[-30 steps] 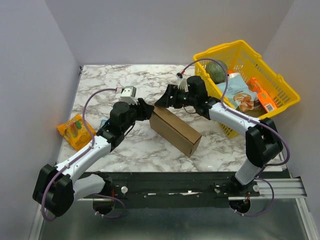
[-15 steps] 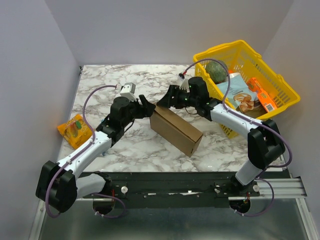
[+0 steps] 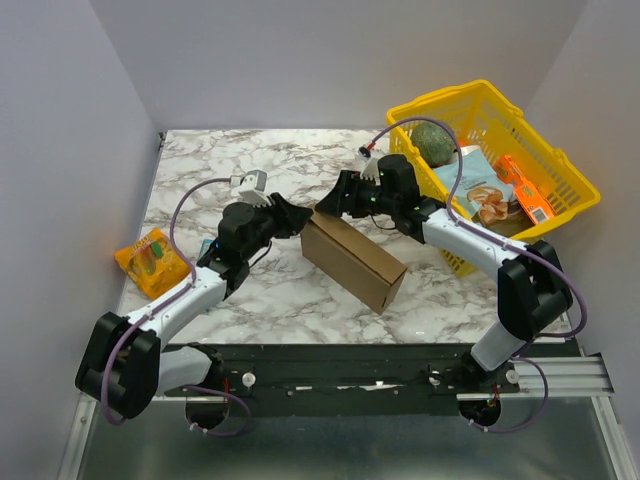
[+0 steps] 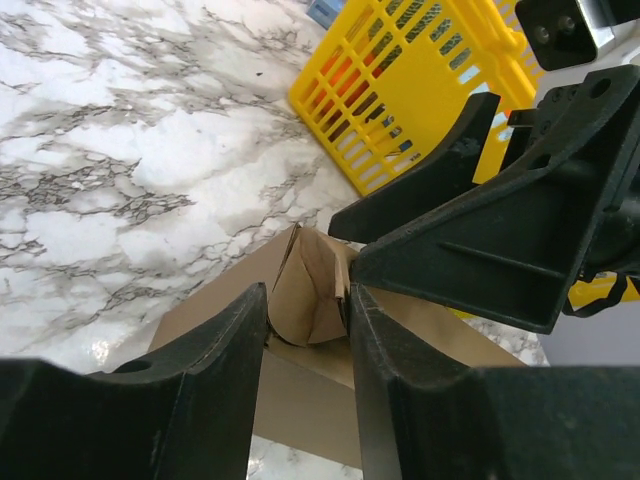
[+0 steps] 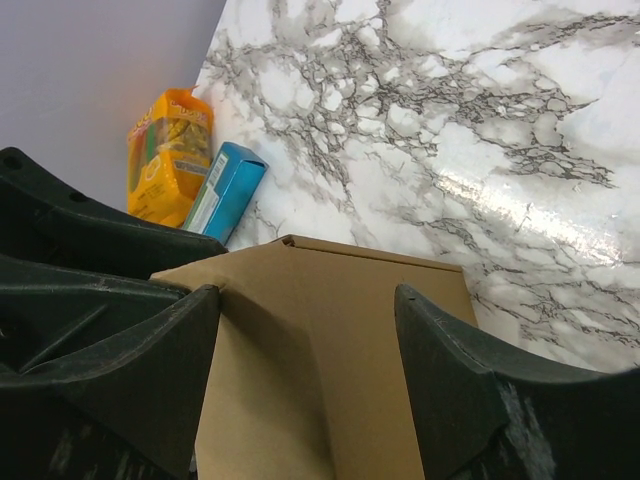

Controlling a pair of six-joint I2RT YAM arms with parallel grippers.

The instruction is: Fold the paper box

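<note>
- Top external view: the paper box lies mid-table on the marble table, a long brown shape set on a slant, with its far end up between the two arms.
- Left gripper is at that far end. The left wrist view shows its fingers a little apart with a folded brown flap filling the gap; I cannot tell whether they pinch it.
- Right gripper meets the same end from the other side, fingers spread wide over the box's top face, nothing clamped.
- Yellow basket stands right of the box.
- Orange packet and blue carton lie at the table's left edge.
</note>
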